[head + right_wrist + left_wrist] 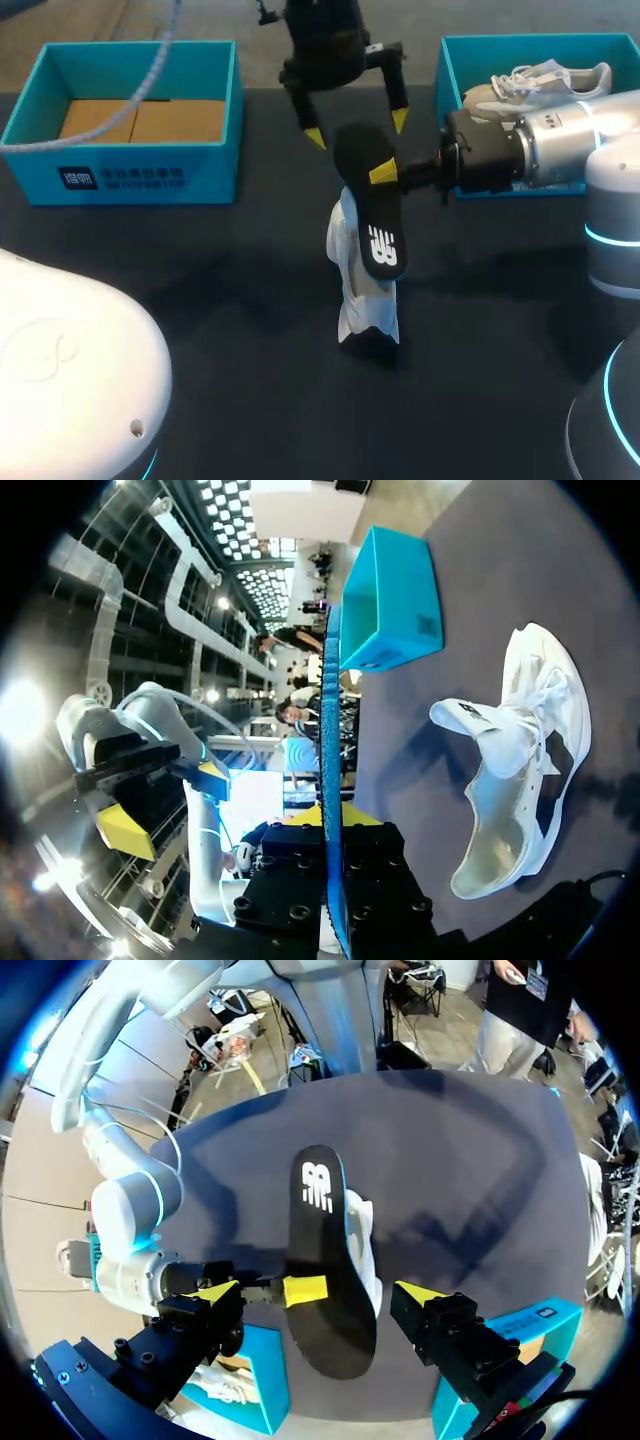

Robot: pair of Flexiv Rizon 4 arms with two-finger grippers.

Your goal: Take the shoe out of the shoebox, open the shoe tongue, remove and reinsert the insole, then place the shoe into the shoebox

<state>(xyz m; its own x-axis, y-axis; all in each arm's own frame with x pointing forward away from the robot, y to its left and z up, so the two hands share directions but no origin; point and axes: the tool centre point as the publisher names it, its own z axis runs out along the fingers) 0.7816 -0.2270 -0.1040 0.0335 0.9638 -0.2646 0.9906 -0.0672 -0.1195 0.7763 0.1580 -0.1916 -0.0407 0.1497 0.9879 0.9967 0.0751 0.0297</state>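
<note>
A dark worktop, seen from above. Near its middle a white shoe [360, 300] rests on the surface, out of any box, with its tongue folded out from the gaping opening.

Over the shoe hangs a black insole [370, 205] with a white logo on its upper face and a blue edge. The right end effector [385, 172] comes in from the worktop's right side and is clamped on the insole near one end, one yellow-tipped finger on each face. The right wrist view shows the insole edge-on between those fingers. Whether its lower end touches the shoe cannot be told.

The left end effector [356, 128] hangs toward the far edge, just beyond the insole. Its two yellow tips are spread wide apart and hold nothing.

At the far left corner stands a blue shoebox [140, 175] with brown cardboard [140, 120] inside. At the far right corner stands a second blue shoebox [450, 60] holding another pale shoe [540, 85].
</note>
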